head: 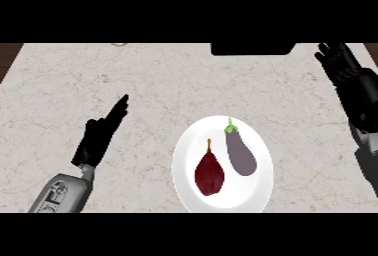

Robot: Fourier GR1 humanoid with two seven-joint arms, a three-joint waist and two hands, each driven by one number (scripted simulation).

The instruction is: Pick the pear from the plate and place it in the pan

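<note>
- Head view is showing a beige marbled stone counter [184, 85] with a round white plate [225, 200] sitting near its front edge, between my two forearms.
- The dark red, teardrop-shaped pear [209, 174] is lying on the left half of the plate, its thin stem pointing away from me. Nothing is touching it.
- A purple aubergine [241, 154] with a green stalk is lying just beside the pear on the right half, with a narrow gap separating the two.
- My black left hand [97, 140] is showing left of the plate and apart from it, fingers straight and together, pointing up and to the right, holding nothing.
- My black right hand [338, 59] is resting at the view's upper right edge, fingers relaxed and pointing up, holding nothing.
- A black object [251, 48] is lying at the counter's far edge, cut off by the view's top. I cannot tell whether it is the pan.
</note>
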